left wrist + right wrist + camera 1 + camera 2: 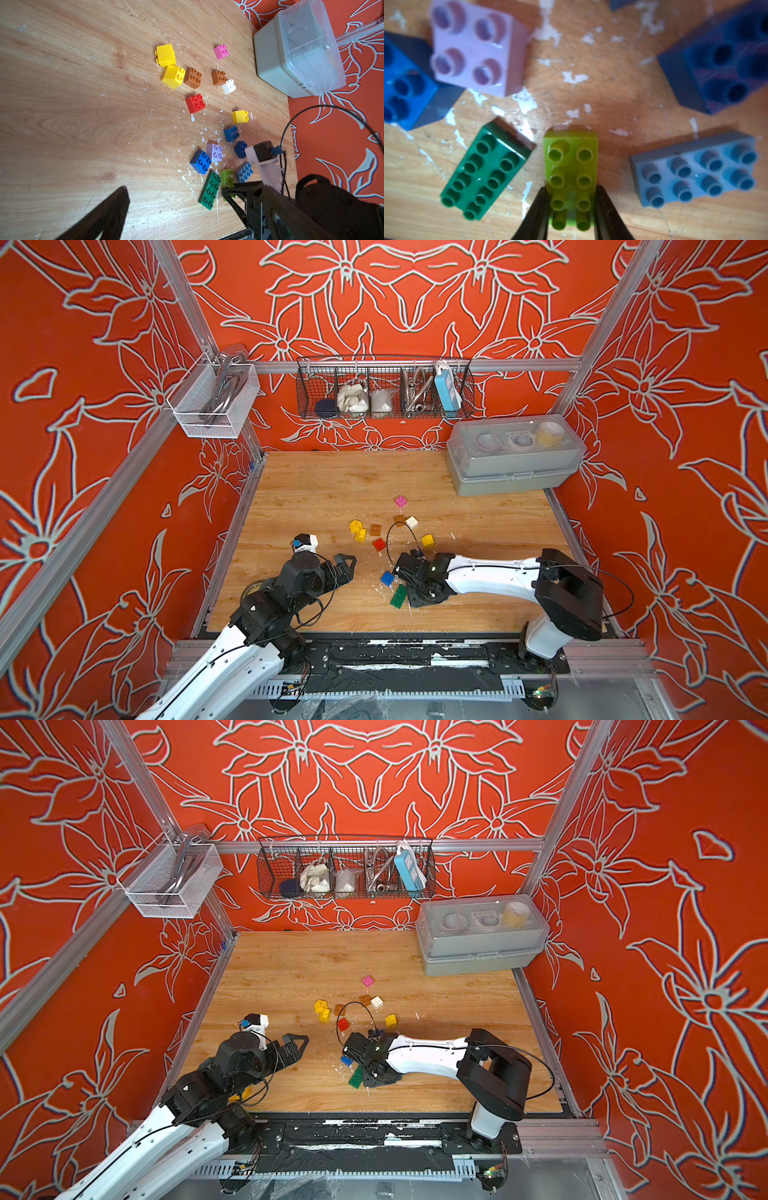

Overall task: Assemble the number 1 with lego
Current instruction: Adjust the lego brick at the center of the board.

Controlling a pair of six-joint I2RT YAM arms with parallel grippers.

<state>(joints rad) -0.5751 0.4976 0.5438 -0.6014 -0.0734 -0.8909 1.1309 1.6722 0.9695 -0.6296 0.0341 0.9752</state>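
The lego lies scattered mid-table. My right gripper [571, 207] points down and is shut on the near end of a lime plate [571, 162], one finger on each long side. The plate sits low at the table between a green plate [483, 170] and a light blue plate [695, 172]. A lilac brick [475, 47] and blue bricks [402, 87] lie just beyond. In both top views the right wrist hides the lime plate. My left gripper [347, 568] hovers open and empty to the left of the green plate [398, 596]. Farther back are red [378, 544], yellow [355, 526], brown [375, 529], white [411, 521] and pink [400, 501] bricks.
A grey lidded box [515, 456] stands at the back right corner. A wire basket [384, 385] and a white mesh basket [212, 402] hang on the walls. A black cable [399, 531] loops up from the right wrist over the bricks. White flecks dot the wooden table [332, 489].
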